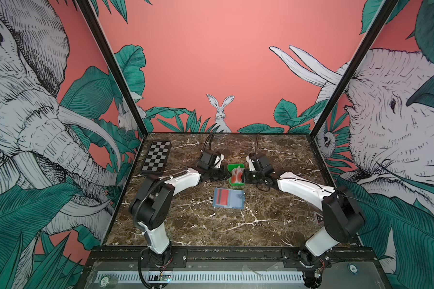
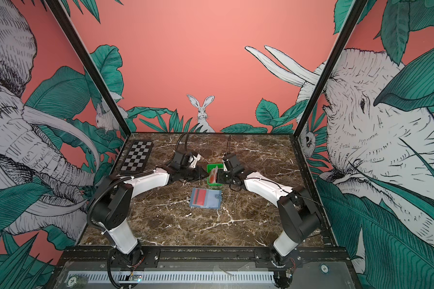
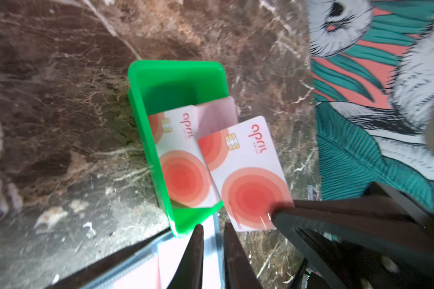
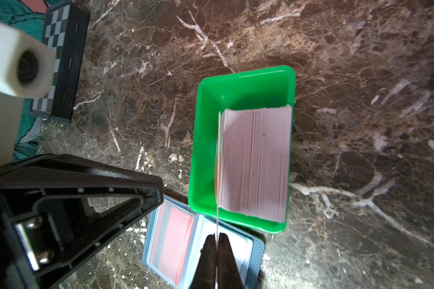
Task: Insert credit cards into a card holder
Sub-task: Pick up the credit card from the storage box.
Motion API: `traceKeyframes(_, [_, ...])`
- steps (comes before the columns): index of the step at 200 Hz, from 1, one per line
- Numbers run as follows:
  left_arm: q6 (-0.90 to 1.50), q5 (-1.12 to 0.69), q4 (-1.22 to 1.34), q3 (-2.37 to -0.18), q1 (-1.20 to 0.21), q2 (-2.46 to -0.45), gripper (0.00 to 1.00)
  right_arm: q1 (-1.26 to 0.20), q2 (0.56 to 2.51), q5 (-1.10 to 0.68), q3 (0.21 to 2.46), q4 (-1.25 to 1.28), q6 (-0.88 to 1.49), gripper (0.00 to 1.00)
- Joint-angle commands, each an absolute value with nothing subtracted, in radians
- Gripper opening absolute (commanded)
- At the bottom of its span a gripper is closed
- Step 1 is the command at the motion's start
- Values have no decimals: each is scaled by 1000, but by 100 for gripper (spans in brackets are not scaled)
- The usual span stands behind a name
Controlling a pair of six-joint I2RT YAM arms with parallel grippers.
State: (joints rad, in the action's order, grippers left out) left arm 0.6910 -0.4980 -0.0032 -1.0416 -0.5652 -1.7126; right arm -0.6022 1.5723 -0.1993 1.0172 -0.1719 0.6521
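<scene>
A green tray [image 1: 236, 184] at mid-table holds a stack of credit cards [image 4: 256, 162] standing on edge. My right gripper [image 4: 218, 235] is shut on one credit card [image 3: 246, 170], white with red-orange circles, lifted by its lower corner above the tray. The slate-blue card holder [image 1: 228, 198] lies open on the table in front of the tray, with a red card [image 4: 172, 240] in its left sleeve. On the tray's left side, my left gripper [image 3: 213, 229] has its jaws a narrow gap apart with nothing between them, above the holder's clear sleeve.
A small chessboard [image 1: 156, 157] lies at the back left of the brown marble table [image 1: 211, 225]. Both arms reach in from the front corners and meet at the tray. Patterned walls close in the left, right and back sides.
</scene>
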Motion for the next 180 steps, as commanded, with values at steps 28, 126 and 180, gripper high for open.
traceKeyframes(28, [792,-583,283,-837,-568,-1555,22,-607,1415,-263,873,-12,749,0])
traceKeyframes(126, [1150,-723,937,-614,-572,-1589,27,-606,1236,-381,705,216,943,1])
traceKeyframes(180, [1180,-731,971,-618,-581,-1607,28,-606,1219,-422,671,318,1011,1])
